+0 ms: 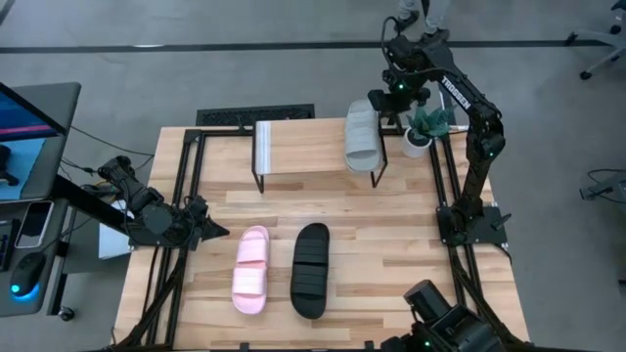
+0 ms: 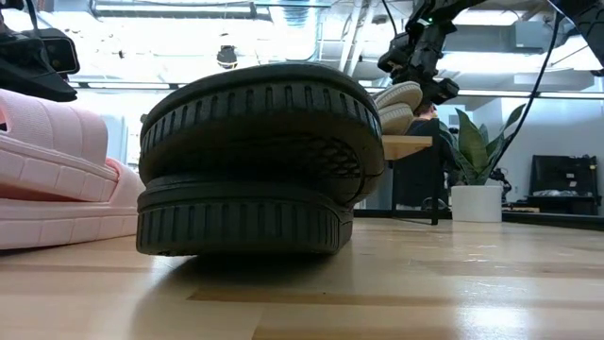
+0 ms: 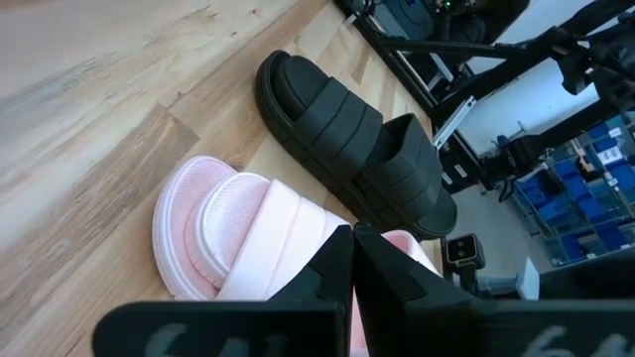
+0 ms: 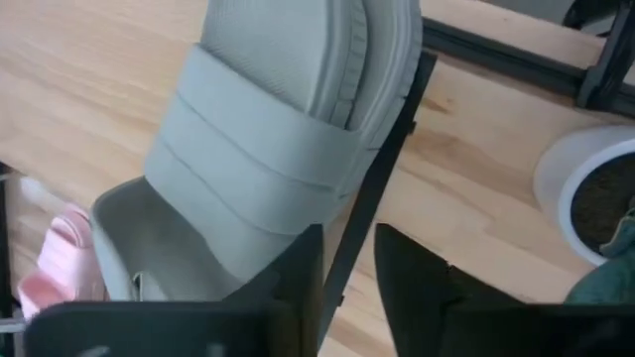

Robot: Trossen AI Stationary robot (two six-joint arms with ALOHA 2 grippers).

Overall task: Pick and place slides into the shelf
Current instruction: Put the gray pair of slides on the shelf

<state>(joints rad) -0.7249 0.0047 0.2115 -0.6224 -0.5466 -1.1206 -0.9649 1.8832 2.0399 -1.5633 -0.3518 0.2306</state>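
The light grey slide (image 1: pixel 362 135) lies sole-down on the right end of the shelf (image 1: pixel 303 147), seen close in the right wrist view (image 4: pixel 268 149). My right gripper (image 1: pixel 393 98) (image 4: pixel 347 263) hovers open over the slide's far right edge, with the shelf's black rail (image 4: pixel 382 169) showing in the gap. The pale pink slide (image 1: pixel 250 270) and the black slide (image 1: pixel 310 270) lie side by side on the table. My left gripper (image 1: pixel 217 231) (image 3: pixel 353 248) is shut, just left of and above the pink slide (image 3: pixel 248 238). My right gripper stands at the grey slide's side edge (image 4: pixel 298 213) from above. One finger (image 4: pixel 298 268) overlaps that edge in the wrist view, and I cannot tell whether it touches. The slide rests on the shelf top.
A white pot with a green plant (image 1: pixel 423 127) (image 4: pixel 595 188) stands close to the shelf's right end, beside my right gripper. The shelf's left and middle (image 1: pixel 293 147) are bare plank. The black slide (image 2: pixel 250 161) fills the low view, with the pink one (image 2: pixel 57 179) beside it.
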